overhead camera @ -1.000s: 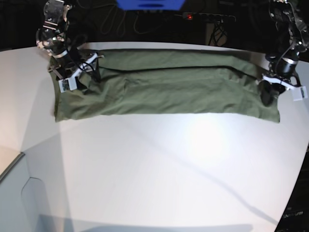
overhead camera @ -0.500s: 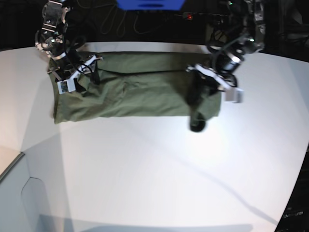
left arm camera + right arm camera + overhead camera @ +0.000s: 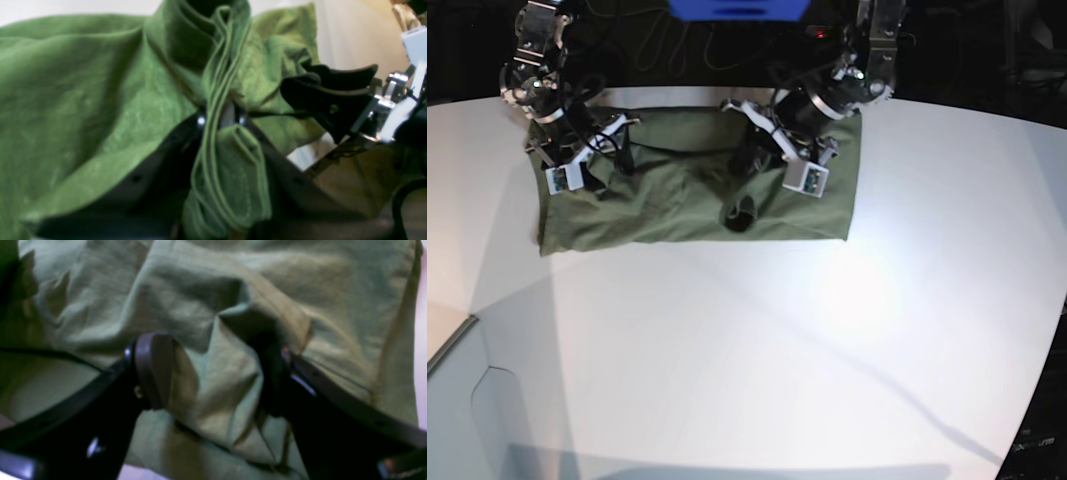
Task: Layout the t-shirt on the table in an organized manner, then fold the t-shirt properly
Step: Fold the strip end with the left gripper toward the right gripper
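The olive-green t-shirt (image 3: 667,190) lies as a long folded band at the back of the white table (image 3: 777,350). Its right end is doubled over toward the middle. My left gripper (image 3: 745,205) hangs over the shirt's centre, shut on a bunched, layered hem (image 3: 217,100) of the t-shirt. At the shirt's left end my right gripper (image 3: 602,160) rests on the cloth. Its fingers (image 3: 153,370) stand wide open, with a raised wrinkle of fabric (image 3: 220,373) between them.
Black cables and a power strip (image 3: 857,35) lie beyond the table's far edge. The table's curved front edge drops off at the lower left (image 3: 467,330). A black finger of the other arm (image 3: 327,96) shows at the right of the left wrist view.
My left gripper has swept from the shirt's far right end leftward to its middle, carrying that end over the rest. The band is now much shorter. The right arm has stayed put.
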Controlling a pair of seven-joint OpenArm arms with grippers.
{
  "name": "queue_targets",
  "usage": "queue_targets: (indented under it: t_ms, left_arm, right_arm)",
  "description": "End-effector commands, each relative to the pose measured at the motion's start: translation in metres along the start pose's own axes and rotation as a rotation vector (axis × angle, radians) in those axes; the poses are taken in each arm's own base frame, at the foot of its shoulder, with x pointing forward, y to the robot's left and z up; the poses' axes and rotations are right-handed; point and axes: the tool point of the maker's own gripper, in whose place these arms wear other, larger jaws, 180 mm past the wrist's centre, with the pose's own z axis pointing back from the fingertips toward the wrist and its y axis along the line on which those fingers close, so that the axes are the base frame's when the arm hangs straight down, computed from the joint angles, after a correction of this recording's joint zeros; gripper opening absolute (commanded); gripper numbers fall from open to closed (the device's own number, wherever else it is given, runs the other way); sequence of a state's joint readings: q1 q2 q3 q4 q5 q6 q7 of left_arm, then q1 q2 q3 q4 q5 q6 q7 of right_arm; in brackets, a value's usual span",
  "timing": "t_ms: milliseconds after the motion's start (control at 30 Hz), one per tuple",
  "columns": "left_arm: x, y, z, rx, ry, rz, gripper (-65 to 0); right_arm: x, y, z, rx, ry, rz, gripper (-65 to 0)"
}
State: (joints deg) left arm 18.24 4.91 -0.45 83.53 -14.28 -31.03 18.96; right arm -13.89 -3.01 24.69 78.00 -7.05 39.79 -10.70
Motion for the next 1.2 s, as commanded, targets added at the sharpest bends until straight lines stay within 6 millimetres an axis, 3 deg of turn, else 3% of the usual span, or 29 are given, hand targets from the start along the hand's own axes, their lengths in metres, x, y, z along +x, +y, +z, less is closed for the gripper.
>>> queue_targets:
  t_ms: [0, 267, 533, 767, 833, 933, 1000, 1167]
  left_arm:
    - [0.014, -0.006, -0.001, -0.019, -0.057, 0.009, -64.8]
    - [0.036, -0.006, -0.006, -0.028, -0.1, -0.022, -64.8]
    - [0.043, -0.014, -0.018, -0.044, -0.114, -0.009, -64.8]
    - [0.025, -0.018, -0.027, -0.065, -0.057, -0.001, -63.6]
    - [0.026, -0.014, -0.031, -0.054, -0.049, 0.0, -57.9]
    - [0.02, -0.003, -0.034, 0.001, -0.017, 0.028, -43.3]
    - [0.026, -0.005, -0.033, 0.005, -0.035, 0.03, -35.6]
    - [0.053, -0.029, -0.024, -0.044, -0.104, -0.03, -32.5]
  right_arm:
    - [-0.006, -0.002, 0.002, -0.004, 0.033, 0.013, -25.5]
    - [-0.007, -0.003, 0.003, -0.005, 0.035, 0.014, -25.5]
    - [-0.005, -0.003, 0.002, -0.005, 0.032, 0.015, -25.5]
    - [-0.005, -0.003, 0.002, -0.005, 0.032, 0.015, -25.5]
    - [-0.005, -0.003, 0.002, -0.004, 0.032, 0.016, -25.5]
    - [-0.005, -0.003, 0.002, -0.002, 0.032, 0.017, -25.5]
    - [-0.005, -0.002, 0.001, -0.002, 0.033, 0.016, -25.5]
    - [-0.005, -0.002, 0.001, -0.001, 0.034, 0.018, -25.5]
